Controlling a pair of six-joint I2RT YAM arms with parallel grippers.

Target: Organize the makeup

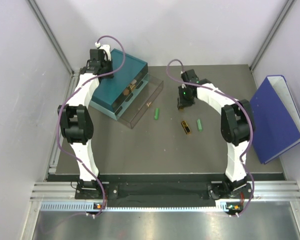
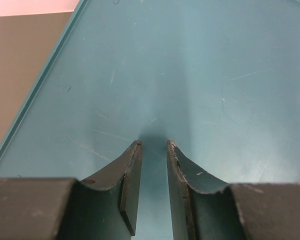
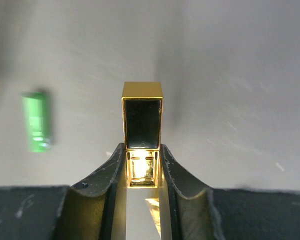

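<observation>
- My left gripper is over the top of the drawer box, at the far left of the table.
- The drawer stands out to the right, with a tube just beside it.
- A case lies mid-table, with another tube just to its right.
- A second case sits between the fingers of my right gripper.
- The binder lies at the far right.

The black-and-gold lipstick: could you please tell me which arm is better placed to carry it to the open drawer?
Probably the right: the right gripper is shut on the lipstick, while the left gripper sits empty over the teal box.

teal drawer box, blue binder, green tube, second green tube, black-and-gold lipstick, grey table.
</observation>
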